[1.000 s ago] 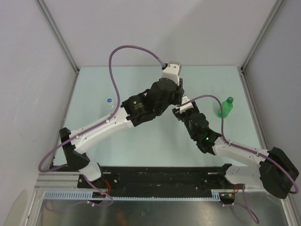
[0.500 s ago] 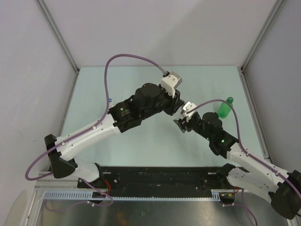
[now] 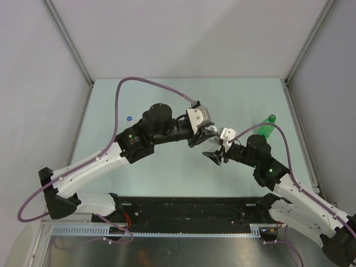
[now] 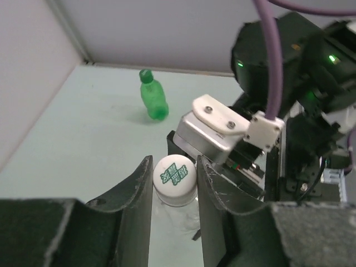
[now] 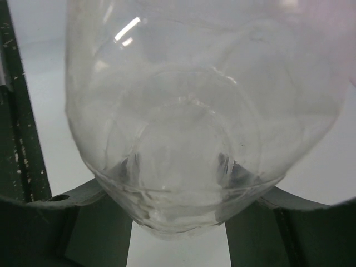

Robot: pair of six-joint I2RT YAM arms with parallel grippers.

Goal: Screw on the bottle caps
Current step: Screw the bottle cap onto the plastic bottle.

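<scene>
In the left wrist view my left gripper (image 4: 174, 167) is shut on a white cap (image 4: 174, 178) with green print, which sits on the neck of a clear bottle (image 4: 178, 214). My right gripper (image 5: 178, 228) is shut on the base end of that clear bottle (image 5: 194, 111), which fills its view. In the top view the left gripper (image 3: 207, 133) and the right gripper (image 3: 214, 154) meet tip to tip at mid-table; the bottle between them barely shows. A green bottle (image 3: 266, 128) stands upright at the right with a green cap on it, and it also shows in the left wrist view (image 4: 152, 101).
A clear bottle with a blue cap (image 3: 129, 118) stands on the table (image 3: 167, 100) at the far left. Grey walls and metal posts close the table on three sides. The purple cables arc above both arms.
Both arms have swung: the left wrist came nearer, and the right gripper moved right and nearer. The two grippers stay together around the bottle.
</scene>
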